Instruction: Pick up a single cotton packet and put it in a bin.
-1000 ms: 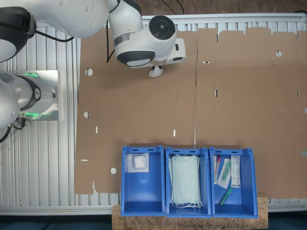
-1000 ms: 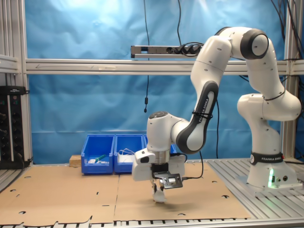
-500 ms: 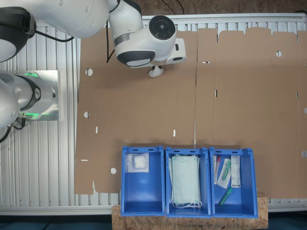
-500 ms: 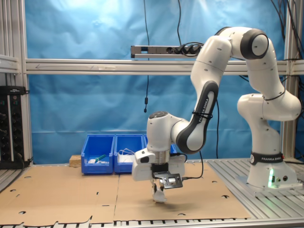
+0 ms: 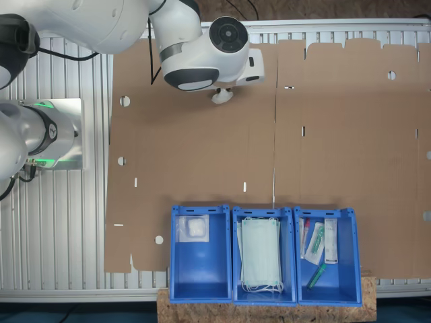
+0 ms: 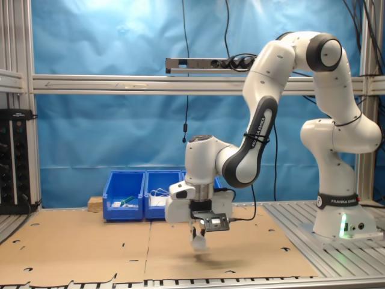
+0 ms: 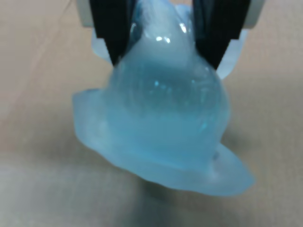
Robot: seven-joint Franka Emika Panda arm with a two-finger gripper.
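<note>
We have the cotton packet (image 7: 161, 118) clamped between our jaws, its bulging clear plastic hanging below the two dark fingers (image 7: 111, 28) and clear of the cardboard-covered tabletop (image 5: 202, 155), so the pickup looks done and the carry and drop into a bin remain. The three blue bins (image 5: 200, 252) sit well apart from the jaws, across the cardboard. Our arm (image 6: 264, 102) arches over with the wrist pointing straight down, just above the tabletop.
</note>
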